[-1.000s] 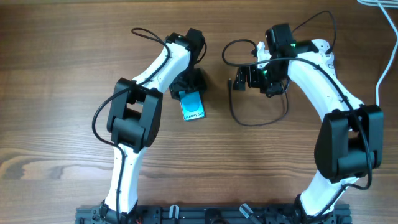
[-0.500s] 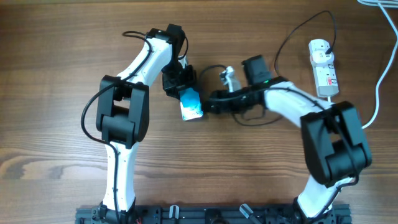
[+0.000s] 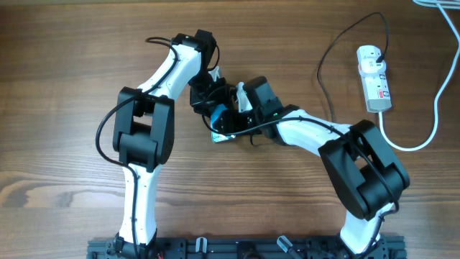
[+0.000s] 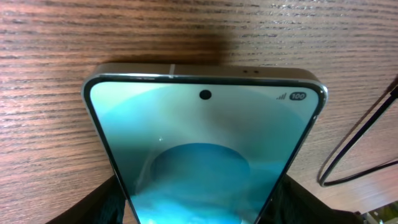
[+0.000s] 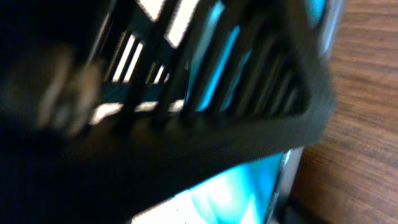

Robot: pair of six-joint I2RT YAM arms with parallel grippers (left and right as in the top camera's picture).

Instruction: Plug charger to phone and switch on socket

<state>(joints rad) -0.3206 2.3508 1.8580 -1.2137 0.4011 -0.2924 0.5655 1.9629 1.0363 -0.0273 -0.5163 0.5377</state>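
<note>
Mid-table, my left gripper (image 3: 213, 109) clamps phone (image 4: 205, 155); right gripper (image 3: 233, 119) crowds it, grip state I cannot tell. Risk: charger (image 3: 320, 72) tip misses port, levers phone loose.

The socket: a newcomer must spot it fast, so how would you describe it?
On the wooden table seen from overhead, go to the far right corner. There lies the socket, a white oblong strip. Small red marks and a thick white cord leaving its near end set it apart.

A brown wood-grain table (image 3: 57, 86) fills the view under even light.
</note>
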